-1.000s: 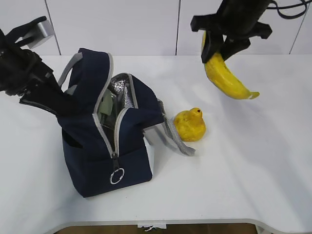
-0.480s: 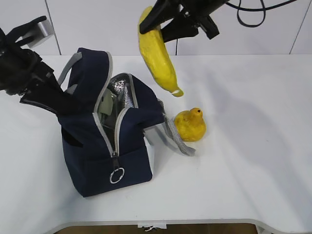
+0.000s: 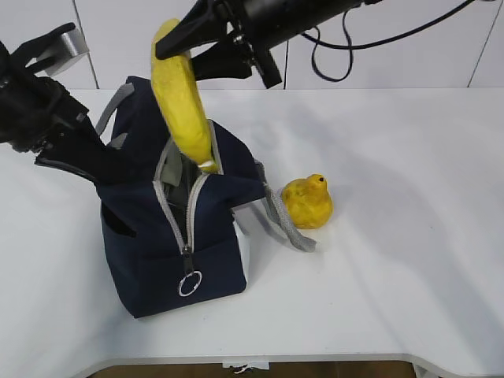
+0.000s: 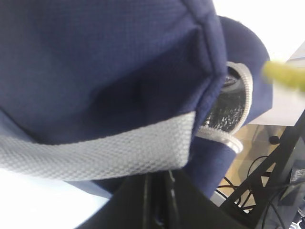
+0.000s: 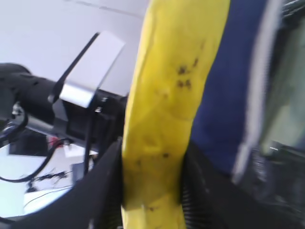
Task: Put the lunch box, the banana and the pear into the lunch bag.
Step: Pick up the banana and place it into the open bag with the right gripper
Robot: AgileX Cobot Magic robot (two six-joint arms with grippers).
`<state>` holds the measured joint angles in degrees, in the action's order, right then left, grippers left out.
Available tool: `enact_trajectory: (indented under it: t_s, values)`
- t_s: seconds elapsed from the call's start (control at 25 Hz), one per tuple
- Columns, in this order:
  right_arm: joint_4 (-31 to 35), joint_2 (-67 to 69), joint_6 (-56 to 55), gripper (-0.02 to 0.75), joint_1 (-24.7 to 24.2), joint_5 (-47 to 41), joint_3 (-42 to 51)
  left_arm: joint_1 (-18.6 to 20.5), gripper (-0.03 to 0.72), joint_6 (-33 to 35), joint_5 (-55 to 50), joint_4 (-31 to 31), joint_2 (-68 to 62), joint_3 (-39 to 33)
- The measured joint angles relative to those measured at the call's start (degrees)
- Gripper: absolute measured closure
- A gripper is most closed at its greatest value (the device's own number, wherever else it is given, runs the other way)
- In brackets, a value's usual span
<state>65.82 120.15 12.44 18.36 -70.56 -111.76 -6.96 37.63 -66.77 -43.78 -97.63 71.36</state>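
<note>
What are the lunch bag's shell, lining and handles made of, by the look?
Lunch bag shell: matte navy woven fabric, weave visible up close. Lining: crinkled silvery foil, likely insulation. Handle: grey webbing, coarse weave. Ring pull: looks metal.

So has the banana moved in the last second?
Yes. The banana, held in the right gripper, has swung left across the table from right of the pear, and now hangs tip-down over the open lunch bag.
</note>
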Motion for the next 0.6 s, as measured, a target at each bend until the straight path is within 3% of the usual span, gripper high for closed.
enact_trajectory:
  t_s: [0.24,0.6]
  values:
    - [3.83,2.72,4.86,0.464,0.95,0.48,0.0,0.0,0.694,0.0,0.0,0.0,0.0,0.0]
    - [0.71,7.77,6.54,0.464,0.95,0.96,0.0,0.0,0.694,0.0,0.12,0.0,0.0,0.0]
